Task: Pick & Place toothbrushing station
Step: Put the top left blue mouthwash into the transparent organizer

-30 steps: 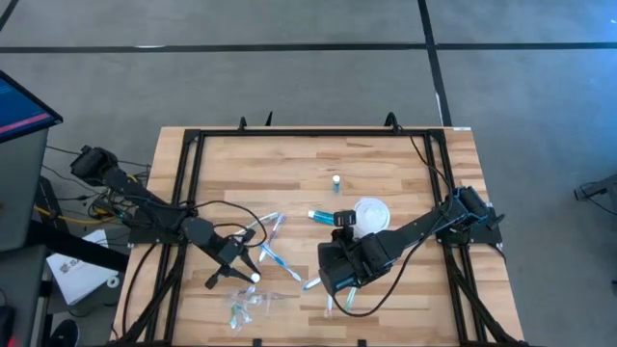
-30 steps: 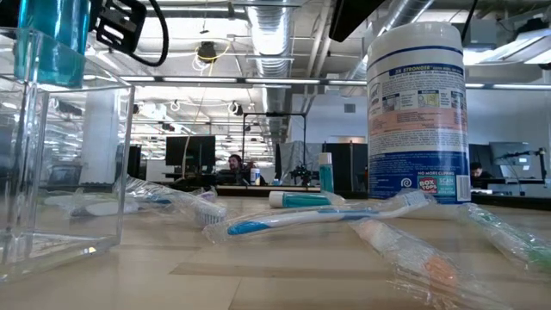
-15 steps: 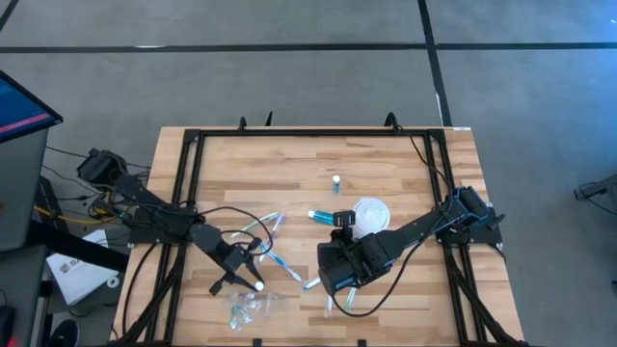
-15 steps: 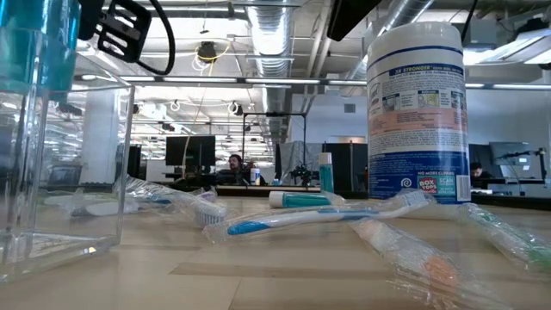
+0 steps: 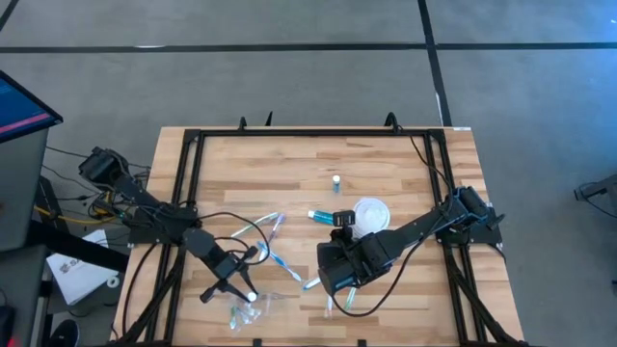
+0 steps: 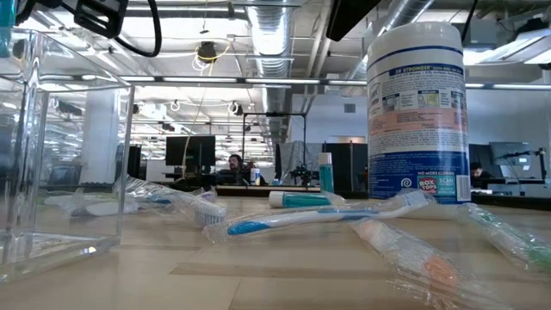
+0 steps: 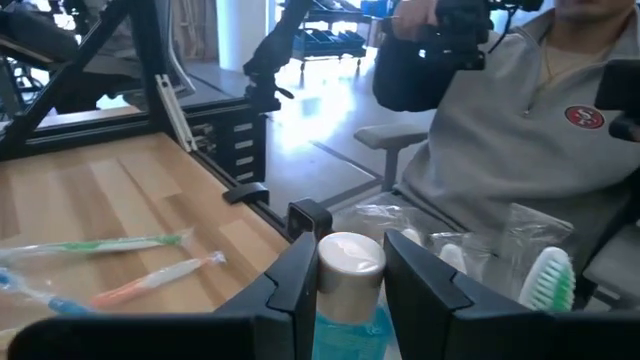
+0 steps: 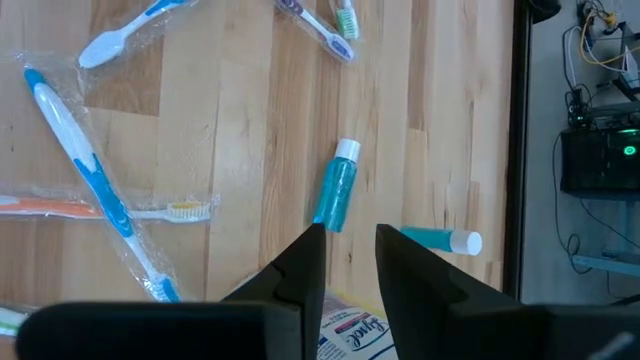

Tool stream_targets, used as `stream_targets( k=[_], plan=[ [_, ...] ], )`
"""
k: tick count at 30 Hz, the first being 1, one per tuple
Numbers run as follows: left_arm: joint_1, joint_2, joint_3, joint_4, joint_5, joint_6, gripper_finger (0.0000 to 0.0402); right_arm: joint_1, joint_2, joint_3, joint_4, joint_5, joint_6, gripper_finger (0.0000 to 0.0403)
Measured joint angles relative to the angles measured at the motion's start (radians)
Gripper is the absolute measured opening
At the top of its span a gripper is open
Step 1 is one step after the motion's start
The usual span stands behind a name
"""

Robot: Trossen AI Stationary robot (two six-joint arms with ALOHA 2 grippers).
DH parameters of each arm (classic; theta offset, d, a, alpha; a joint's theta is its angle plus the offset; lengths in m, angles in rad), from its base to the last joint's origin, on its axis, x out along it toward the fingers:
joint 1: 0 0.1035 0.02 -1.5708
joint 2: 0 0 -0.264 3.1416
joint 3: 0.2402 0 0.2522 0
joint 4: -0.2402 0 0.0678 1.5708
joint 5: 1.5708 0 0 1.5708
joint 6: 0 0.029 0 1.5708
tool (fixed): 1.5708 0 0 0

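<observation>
Gripping a small blue white-capped bottle [image 7: 347,290], the left gripper [image 5: 243,287] has its fingers [image 7: 296,282] closed snugly on the sides of the cap, near the table's [image 5: 376,164] front-left corner, above the clear container [image 5: 249,306] at the front edge. To do it well: keep the bottle upright, center over the container's opening, lower straight, release only once inside; whether it is already over the opening is hard to tell from above. The right gripper [image 5: 337,280] hangs near the front edge at mid-table, fingers [image 8: 300,265] parted a little, holding nothing. Wrapped toothbrushes [image 5: 275,255] lie between the arms. Farther back, a second bottle [image 8: 335,188] lies flat and a third bottle [image 5: 336,182] stands mid-table.
</observation>
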Motion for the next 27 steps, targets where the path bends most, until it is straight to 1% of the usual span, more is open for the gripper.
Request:
stream_targets(
  k=[12, 27],
  plan=[
    [-0.008, 0.013, 0.0, 0.004, 0.0, 0.02, 0.0086, 0.0, 0.0, 0.0, 0.001, 0.0, 0.0, 0.0082],
    [-0.007, 0.128, 0.0, 0.056, 0.0, 0.017, 0.0086, 0.0, 0.0, 0.0, 0.003, 0.0, 0.0, 0.0082]
  ],
)
